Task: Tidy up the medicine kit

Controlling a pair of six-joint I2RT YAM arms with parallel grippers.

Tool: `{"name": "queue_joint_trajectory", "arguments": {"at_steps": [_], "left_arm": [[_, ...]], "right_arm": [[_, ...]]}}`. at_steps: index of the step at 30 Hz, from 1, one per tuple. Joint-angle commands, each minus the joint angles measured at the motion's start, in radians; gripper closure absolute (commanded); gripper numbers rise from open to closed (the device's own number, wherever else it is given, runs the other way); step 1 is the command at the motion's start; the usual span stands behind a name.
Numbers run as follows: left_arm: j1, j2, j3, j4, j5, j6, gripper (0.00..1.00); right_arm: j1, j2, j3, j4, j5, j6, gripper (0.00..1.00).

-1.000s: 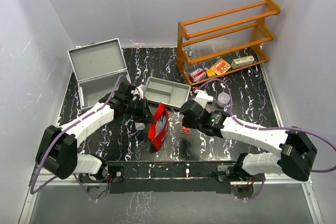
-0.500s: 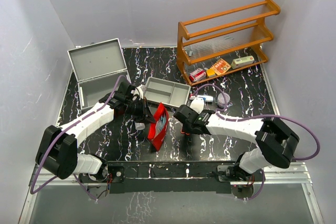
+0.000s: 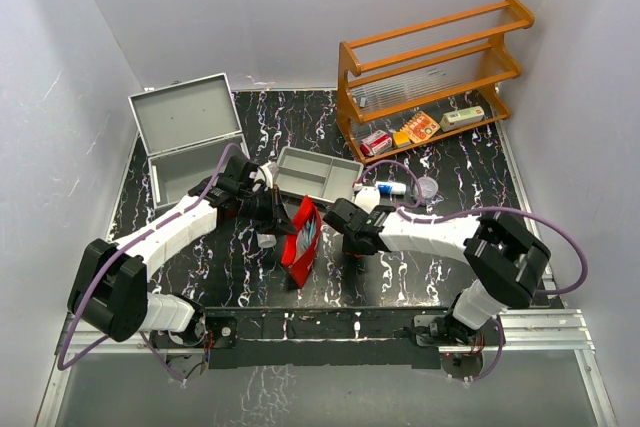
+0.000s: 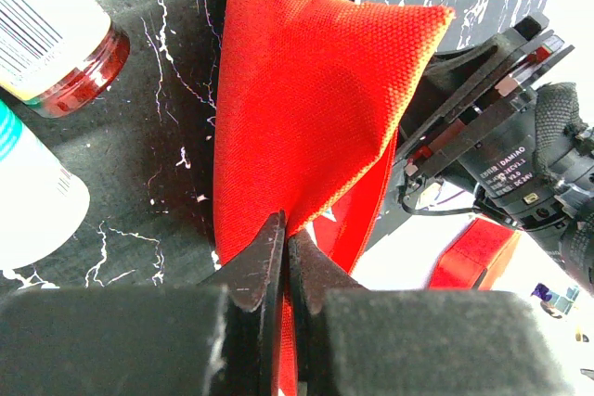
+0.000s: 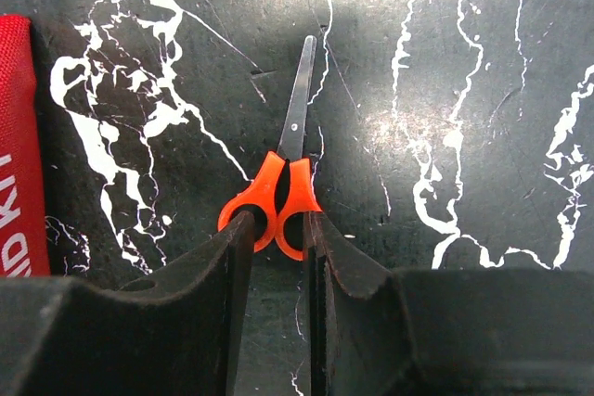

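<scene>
My left gripper point(image 3: 283, 219) is shut on the edge of the red kit pouch point(image 3: 302, 237), holding it upright and open at the table's middle; the wrist view shows the red fabric point(image 4: 306, 108) pinched between the jaws of the left gripper point(image 4: 286, 243). My right gripper point(image 3: 350, 244) is just right of the pouch. In its wrist view the right gripper point(image 5: 278, 224) has its fingers part open around the orange handles of the small scissors point(image 5: 290, 183), which lie flat on the black table with the blade pointing away. The pouch edge point(image 5: 14, 136) shows at left.
A grey divided tray point(image 3: 318, 172) lies behind the pouch, and an open grey case point(image 3: 190, 137) stands at the back left. A wooden shelf point(image 3: 430, 67) with small boxes is at the back right. A tube point(image 3: 392, 188) and a round clear lid point(image 3: 427, 188) lie nearby. Bottles point(image 4: 56, 25) lie left of the pouch.
My right arm has swung left and down to the scissors beside the pouch, uncovering the tube and lid behind it. The left arm and pouch have not moved.
</scene>
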Motion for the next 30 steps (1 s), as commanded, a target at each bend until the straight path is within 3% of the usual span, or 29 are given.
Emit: {"name": "queue_joint_trajectory", "arguments": {"at_steps": [1,4,10,14,16,30], "left_arm": [[0.004,-0.021,0.015,-0.014,0.007,0.004,1.00],[0.003,-0.021,0.014,-0.012,0.007,0.004,1.00],[0.003,-0.021,0.014,-0.010,0.008,0.004,1.00],[0.004,-0.021,0.013,-0.011,0.008,0.004,1.00],[0.004,-0.021,0.011,-0.009,0.008,0.003,1.00],[0.004,-0.020,0.016,-0.009,0.010,0.004,1.00]], "right_arm": [[-0.006,0.023,0.051,-0.009,0.011,0.003,0.74],[-0.008,0.044,0.051,-0.010,0.003,0.002,0.74],[-0.011,0.112,0.059,-0.046,-0.005,-0.009,0.85],[-0.012,0.150,0.056,-0.052,-0.013,-0.019,1.00],[-0.011,0.148,0.055,-0.051,-0.012,-0.022,1.00],[-0.011,-0.188,-0.011,0.068,0.077,-0.006,1.00]]}}
